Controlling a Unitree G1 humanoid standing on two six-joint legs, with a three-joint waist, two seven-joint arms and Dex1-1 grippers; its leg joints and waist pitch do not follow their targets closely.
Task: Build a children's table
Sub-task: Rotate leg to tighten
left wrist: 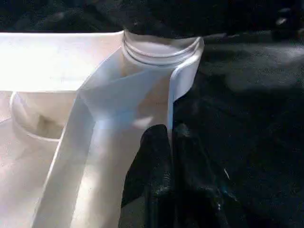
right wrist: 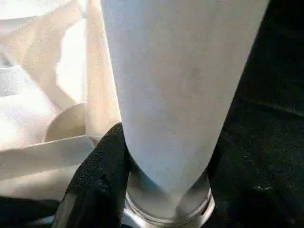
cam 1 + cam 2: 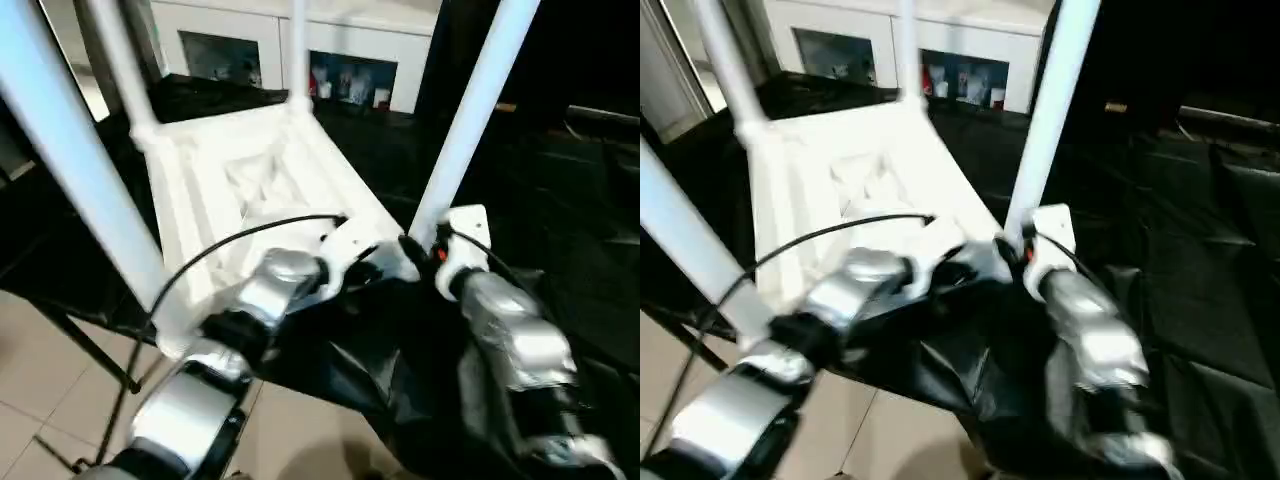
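the white tabletop (image 3: 250, 180) lies upside down on a black-draped work surface (image 3: 560, 200), ribbed underside up, with four white legs standing up out of its corner sockets.

the right gripper (image 2: 156, 190) is at the base of the near right leg (image 3: 470, 120), just above the socket. one black finger (image 2: 95, 180) lies against the side of the tube and the tube sits between the jaws, which are closed around it.

the left gripper (image 1: 168, 156) sits just left of that leg. its two black fingers (image 1: 152, 166) are pressed together, pinched on the thin raised rim of the tabletop beside the corner socket (image 1: 159, 47).

the near left leg (image 3: 80, 170) rises well to the left of the left gripper, and the two far legs (image 3: 298, 50) stand beyond both grippers, in front of a white cabinet (image 3: 300, 50).
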